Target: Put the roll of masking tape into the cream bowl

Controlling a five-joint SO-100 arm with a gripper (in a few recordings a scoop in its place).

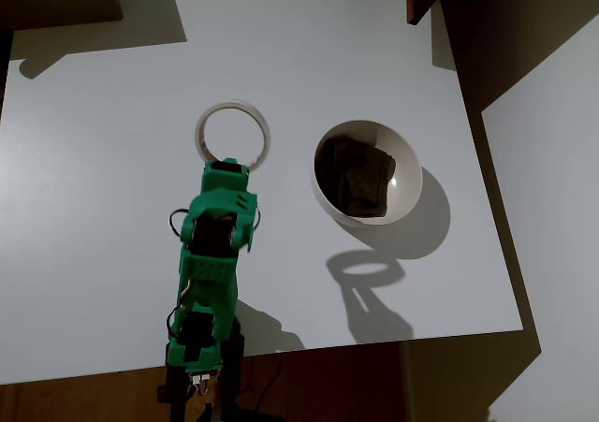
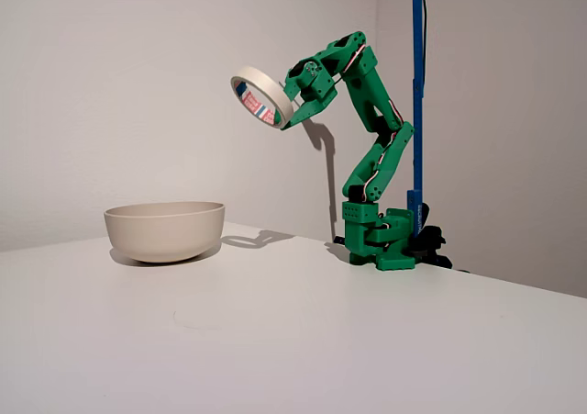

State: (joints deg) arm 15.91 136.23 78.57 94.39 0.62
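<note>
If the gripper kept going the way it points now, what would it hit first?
Probably nothing. The gripper, shut on the roll of masking tape, is raised high and points leftward in the fixed view, passing well above the cream bowl. Overhead, it aims beside the bowl, across the table.

Quick count — one roll of masking tape (image 2: 261, 101), one cream bowl (image 2: 165, 229), one green arm (image 2: 371, 157) with one gripper (image 2: 292, 109), one white table (image 1: 112, 160), among other things.
</note>
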